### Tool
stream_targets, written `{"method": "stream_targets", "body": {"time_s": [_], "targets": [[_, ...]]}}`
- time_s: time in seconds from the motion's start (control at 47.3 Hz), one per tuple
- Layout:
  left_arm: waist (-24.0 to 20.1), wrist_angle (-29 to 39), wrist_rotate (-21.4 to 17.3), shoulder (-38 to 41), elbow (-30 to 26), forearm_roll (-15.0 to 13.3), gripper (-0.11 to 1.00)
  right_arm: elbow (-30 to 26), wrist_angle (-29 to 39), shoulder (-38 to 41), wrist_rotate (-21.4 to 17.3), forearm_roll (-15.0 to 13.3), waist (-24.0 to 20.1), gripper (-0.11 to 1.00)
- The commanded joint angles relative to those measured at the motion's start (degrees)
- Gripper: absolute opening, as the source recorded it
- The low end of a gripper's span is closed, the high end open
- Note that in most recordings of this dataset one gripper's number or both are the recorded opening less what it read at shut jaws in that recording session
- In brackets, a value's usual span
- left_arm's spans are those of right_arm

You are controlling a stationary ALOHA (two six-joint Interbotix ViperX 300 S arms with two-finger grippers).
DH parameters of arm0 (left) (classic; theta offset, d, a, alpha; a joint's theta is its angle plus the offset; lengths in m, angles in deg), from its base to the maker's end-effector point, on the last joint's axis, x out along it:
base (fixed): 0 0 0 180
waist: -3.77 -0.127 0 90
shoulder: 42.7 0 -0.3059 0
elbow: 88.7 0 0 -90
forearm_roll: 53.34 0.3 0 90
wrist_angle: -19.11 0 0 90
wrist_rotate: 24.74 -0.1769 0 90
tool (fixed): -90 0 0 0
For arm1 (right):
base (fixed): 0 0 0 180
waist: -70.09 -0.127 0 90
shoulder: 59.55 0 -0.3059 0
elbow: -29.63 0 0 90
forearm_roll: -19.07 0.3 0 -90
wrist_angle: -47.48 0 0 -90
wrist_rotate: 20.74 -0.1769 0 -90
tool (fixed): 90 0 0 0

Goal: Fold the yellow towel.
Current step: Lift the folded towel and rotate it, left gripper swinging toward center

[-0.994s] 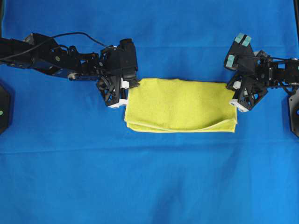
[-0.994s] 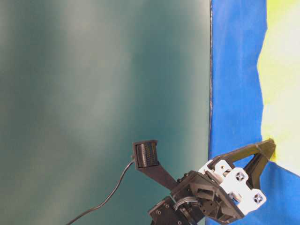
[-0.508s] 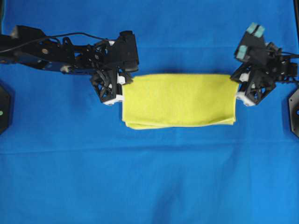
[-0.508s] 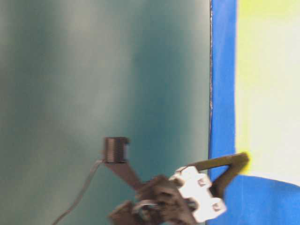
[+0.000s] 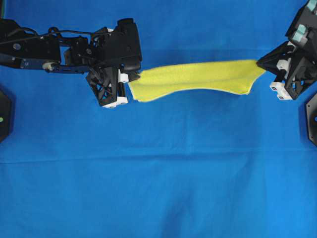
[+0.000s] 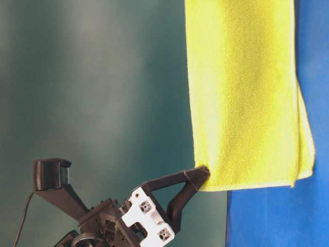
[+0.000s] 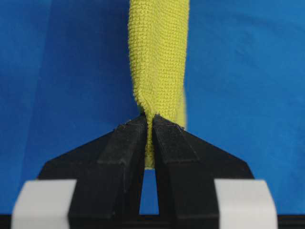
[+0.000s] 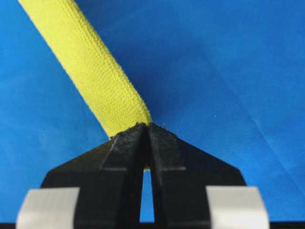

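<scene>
From above, the yellow towel [image 5: 193, 79] hangs stretched over the blue desk [image 5: 158, 173] between the left gripper [image 5: 130, 77] and right gripper [image 5: 261, 63]. From the side, it hangs folded double. Each wrist view shows fingers [image 7: 127, 143] pinched tight on a towel corner.

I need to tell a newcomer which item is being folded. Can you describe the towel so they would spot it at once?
Look at the blue table cover, then at the two black grippers near its far edge. Stretched between the left gripper and the right gripper, pinched at each end, hangs the towel, already doubled over. It is the only yellow thing in view.
</scene>
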Motion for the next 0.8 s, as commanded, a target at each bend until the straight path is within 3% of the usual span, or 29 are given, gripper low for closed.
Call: {"method": "stream_targets", "body": {"time_s": [0.0, 0.148, 0.275, 0.592, 0.783], "targets": [[0.9, -0.3, 0.0, -1.5, -1.4, 0.1, 0.02, -1.0, -0.2, 0.1, -0.2, -0.3, 0.2, 0.02], [2.9, -0.4, 0.0, -1.5, -2.1, 0.1, 0.02, -1.1, -0.6, 0.1, -0.6, -1.2, 0.8, 0.02], [5.8, -3.1, 0.1, -0.9, -2.9, 0.1, 0.02, -1.1, -2.5, 0.2, -0.7, -2.5, 4.0, 0.02], [15.7, -14.2, -0.4, 3.3, -8.4, 0.1, 0.02, -2.5, -15.6, 4.2, -0.3, -4.7, 16.2, 0.02], [18.7, -17.1, -0.8, 6.9, -13.2, 0.1, 0.02, -5.4, -21.3, 9.4, -0.2, -4.8, 19.5, 0.02]]}}
